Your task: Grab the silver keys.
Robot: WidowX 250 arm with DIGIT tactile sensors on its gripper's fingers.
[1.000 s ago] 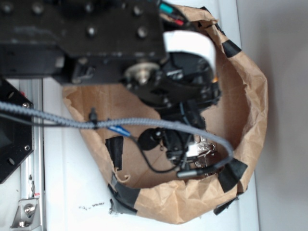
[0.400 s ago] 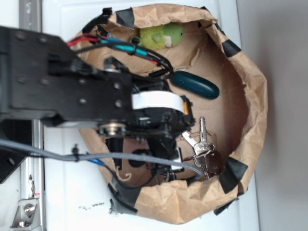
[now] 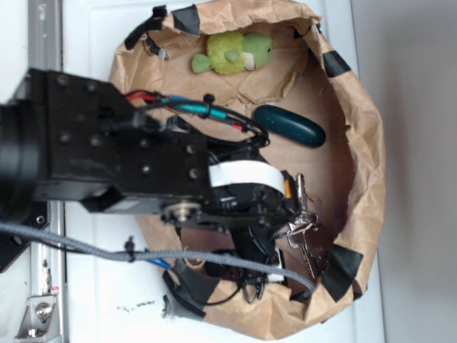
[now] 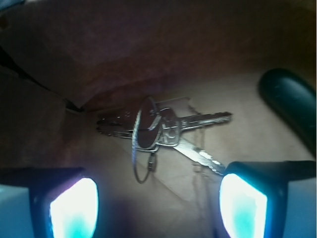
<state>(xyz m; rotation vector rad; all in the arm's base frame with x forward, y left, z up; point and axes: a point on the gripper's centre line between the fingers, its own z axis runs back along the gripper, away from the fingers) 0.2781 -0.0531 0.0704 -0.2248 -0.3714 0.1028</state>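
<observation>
The silver keys (image 4: 158,130) lie on the brown paper floor, ring and two blades splayed to the right. In the exterior view the silver keys (image 3: 303,230) sit near the bag's right wall, just right of the black arm (image 3: 143,168). My gripper (image 4: 158,206) is open. Its two glowing pads (image 4: 74,208) stand wide apart below the keys, with only bare paper between them. The right pad's tip is close to the end of the lower blade. The fingers themselves are hidden under the arm in the exterior view.
A dark green oval case (image 3: 289,126) lies above the keys; the case (image 4: 292,106) also shows at the wrist view's right edge. A green plush toy (image 3: 232,53) rests at the bag's top. The crumpled paper bag wall (image 3: 368,150) with black tape rings everything.
The arm has swung from the top of the picture down and left, uncovering the plush toy and the green case. The keys now lie a little lower, still loose.
</observation>
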